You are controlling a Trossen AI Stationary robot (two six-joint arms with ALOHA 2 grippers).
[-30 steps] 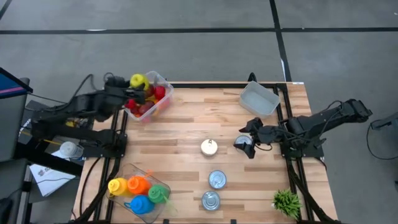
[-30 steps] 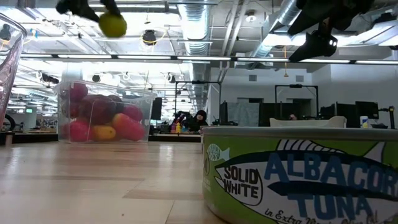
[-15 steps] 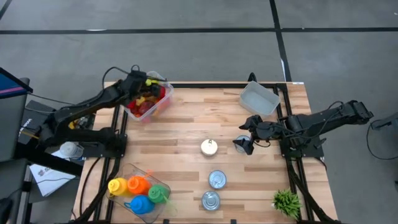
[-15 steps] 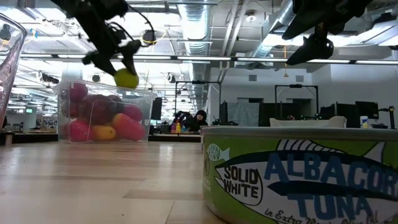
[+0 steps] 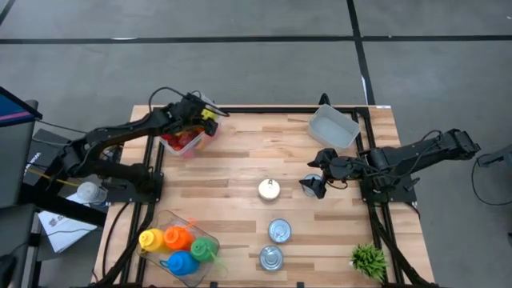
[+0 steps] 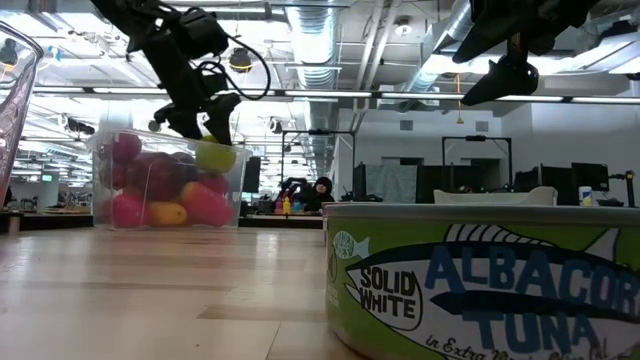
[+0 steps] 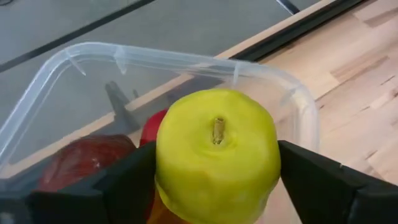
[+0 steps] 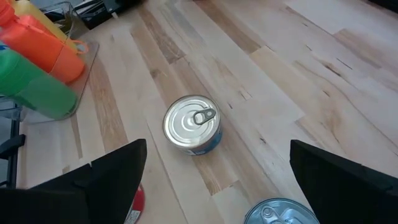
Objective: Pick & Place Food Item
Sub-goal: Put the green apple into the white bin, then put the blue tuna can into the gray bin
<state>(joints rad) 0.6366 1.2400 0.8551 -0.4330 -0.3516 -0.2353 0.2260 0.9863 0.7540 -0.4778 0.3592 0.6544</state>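
High view: the left gripper (image 5: 202, 118) is over the near-table corner of the fruit bin (image 5: 170, 144), at the table's far left edge, with a yellow-green apple (image 5: 209, 114) at its tip. The right gripper (image 5: 314, 186) waits high near the table's middle right, beside the small can (image 5: 269, 189).
Low view: the apple (image 6: 215, 155) sits level with the bin rim (image 6: 170, 139), directly under the left fingers (image 6: 190, 122); the right gripper (image 6: 508, 75) hangs high, empty.
Left wrist view: the apple (image 7: 216, 152), stem up, fills the gap between both fingers (image 7: 317, 180), which flank it closely; whether they press it or have just let go I cannot tell. Red fruit (image 7: 84, 163) lies below, inside the bin wall (image 7: 149, 59).
Right wrist view: jaws spread wide on nothing; a ring-pull can (image 8: 193, 124) lies ahead.
Key relation: the apple is straight below the left gripper and above the bin's corner, so a release should drop it among the fruit. The wrist view alone shows finger contact; the low view alone shows height against the rim.
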